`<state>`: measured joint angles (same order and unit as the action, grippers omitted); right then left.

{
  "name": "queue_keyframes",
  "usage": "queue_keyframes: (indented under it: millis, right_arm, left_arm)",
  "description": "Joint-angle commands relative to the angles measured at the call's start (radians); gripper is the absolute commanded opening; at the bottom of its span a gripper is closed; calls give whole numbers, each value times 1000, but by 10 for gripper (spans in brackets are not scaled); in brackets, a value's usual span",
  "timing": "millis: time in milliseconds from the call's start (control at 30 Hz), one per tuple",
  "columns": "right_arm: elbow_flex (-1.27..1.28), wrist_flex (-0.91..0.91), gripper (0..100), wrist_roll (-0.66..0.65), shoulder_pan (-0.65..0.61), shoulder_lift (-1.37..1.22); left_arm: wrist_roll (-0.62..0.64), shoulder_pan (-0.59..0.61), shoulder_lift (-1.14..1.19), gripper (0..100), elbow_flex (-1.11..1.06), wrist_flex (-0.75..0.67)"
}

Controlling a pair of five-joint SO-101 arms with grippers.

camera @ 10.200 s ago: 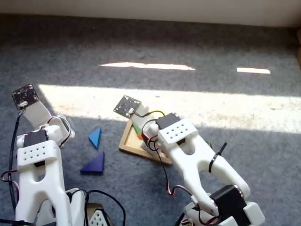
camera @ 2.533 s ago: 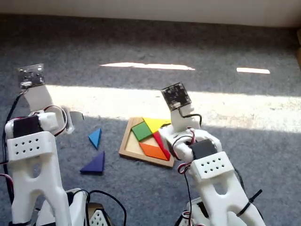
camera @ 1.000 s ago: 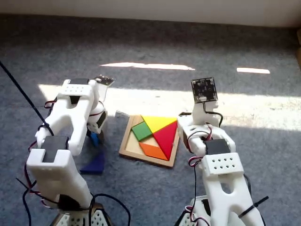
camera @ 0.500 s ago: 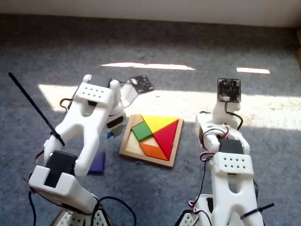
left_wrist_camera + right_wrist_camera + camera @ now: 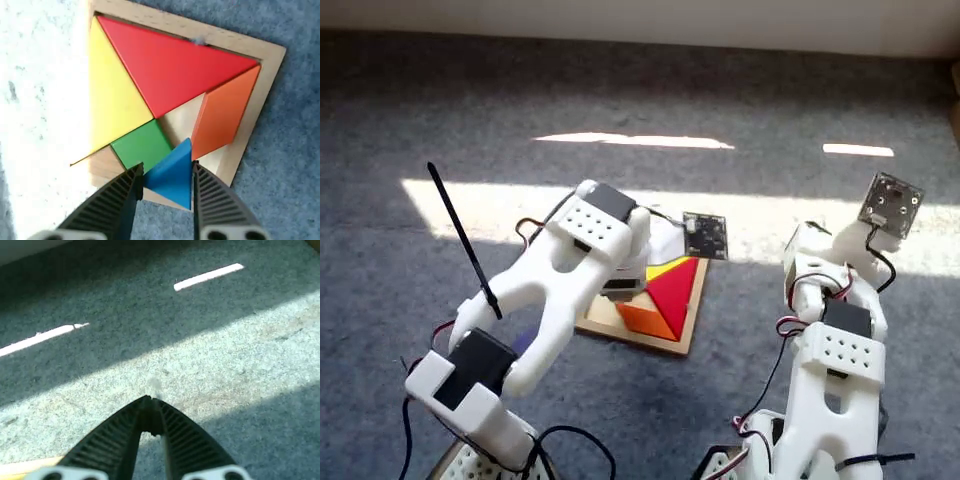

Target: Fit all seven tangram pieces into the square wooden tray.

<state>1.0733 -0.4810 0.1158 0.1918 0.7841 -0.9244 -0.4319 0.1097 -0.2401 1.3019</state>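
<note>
Since moving over the tray, left jaws pinching blue triangle, right jaws pressed together.

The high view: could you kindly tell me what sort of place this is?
Probably a sunlit room indoors: grey carpet-like covering under the wooden tray, bands of sunlight across it, and a pale wall along the far edge.

Triangle in left hand, above tray
</note>
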Motion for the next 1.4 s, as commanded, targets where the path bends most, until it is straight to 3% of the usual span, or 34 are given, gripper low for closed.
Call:
queue_keyframes:
  millis: [0,200,400,567,1000,1367]
  right_arm:
    - [-13,25,9,17,28,41]
    - [-13,25,9,14,24,41]
    - [-13,25,9,11,22,41]
    - [-13,25,9,11,22,41]
    - [-12,25,9,9,12,36]
    - [-5,25,9,9,-22,35]
  left_arm:
    - [-98,-81,-44,115,47,-18]
    - [-189,-104,-44,149,48,-18]
    - [-187,-97,-44,259,51,-20]
    - [-180,-81,-50,258,58,-20]
    - [61,36,-119,206,114,-15]
    - [379,295,-344,208,113,229]
